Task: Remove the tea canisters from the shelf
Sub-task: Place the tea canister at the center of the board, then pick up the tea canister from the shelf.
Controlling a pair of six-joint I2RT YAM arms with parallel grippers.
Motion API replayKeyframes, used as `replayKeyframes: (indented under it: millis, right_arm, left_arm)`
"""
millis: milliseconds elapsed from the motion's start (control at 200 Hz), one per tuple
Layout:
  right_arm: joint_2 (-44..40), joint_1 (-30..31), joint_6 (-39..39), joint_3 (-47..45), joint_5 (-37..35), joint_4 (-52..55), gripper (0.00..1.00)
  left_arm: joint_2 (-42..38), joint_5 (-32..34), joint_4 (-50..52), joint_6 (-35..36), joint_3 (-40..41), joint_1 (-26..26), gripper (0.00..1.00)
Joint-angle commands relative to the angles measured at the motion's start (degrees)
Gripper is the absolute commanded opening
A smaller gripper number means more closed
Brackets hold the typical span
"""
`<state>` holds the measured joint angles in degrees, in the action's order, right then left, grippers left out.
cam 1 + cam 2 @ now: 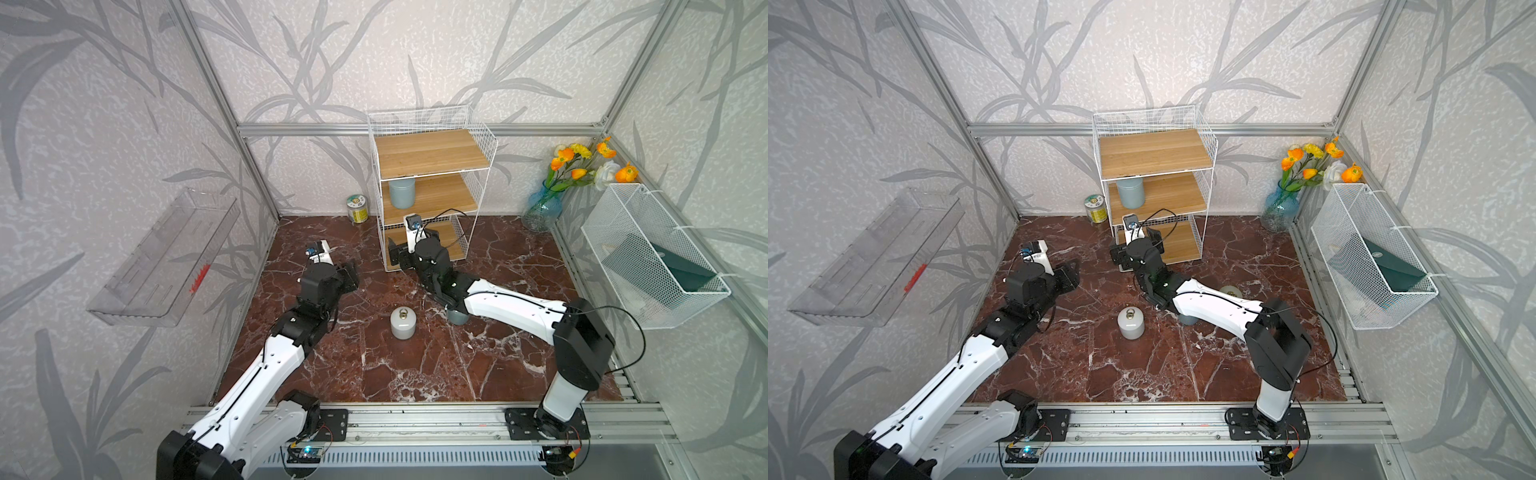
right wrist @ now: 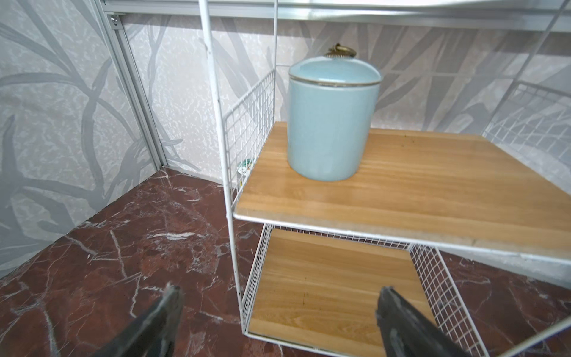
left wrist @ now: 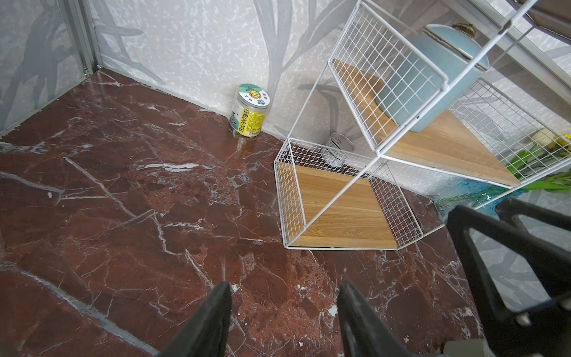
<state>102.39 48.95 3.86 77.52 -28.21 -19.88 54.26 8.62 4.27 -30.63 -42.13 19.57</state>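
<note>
Matte blue-grey tea canister (image 2: 330,123), rounded lid, brass ring pull, upright on the middle wooden board of the white wire-frame shelf (image 1: 428,153). White canister (image 1: 403,326) and second blue-grey canister (image 1: 457,318), half hidden under the right arm (image 1: 511,307), down on the glossy red-brown marble bench (image 1: 374,365). Right gripper (image 2: 282,309) spread wide, empty, facing the shelf; left gripper (image 3: 285,315) half spread, empty. Leaf-patterned wallpaper (image 1: 374,62) all round.

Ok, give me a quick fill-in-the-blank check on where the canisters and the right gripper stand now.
The blue-grey canister on the shelf stands on its ____ board. The uncovered canister on the marble is ____. The right gripper faces the shelf with its jaws ____.
Missing words: middle; white; open.
</note>
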Motion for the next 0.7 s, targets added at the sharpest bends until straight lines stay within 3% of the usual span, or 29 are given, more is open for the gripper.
replayKeyframes:
  millis: [0,695]
  right_arm:
    - [3.0,-1.1,-4.3,4.7,0.2,-2.0,0.97]
    - [9.6,-6.3,-5.4,12.5,2.9,-8.4,0.97]
  left_arm:
    - [-0.5,-0.6,-0.7,0.2,-0.2,-0.7,0.57]
    - [0.3,-2.3,-0.3,0.2,-0.4,-2.7,0.57]
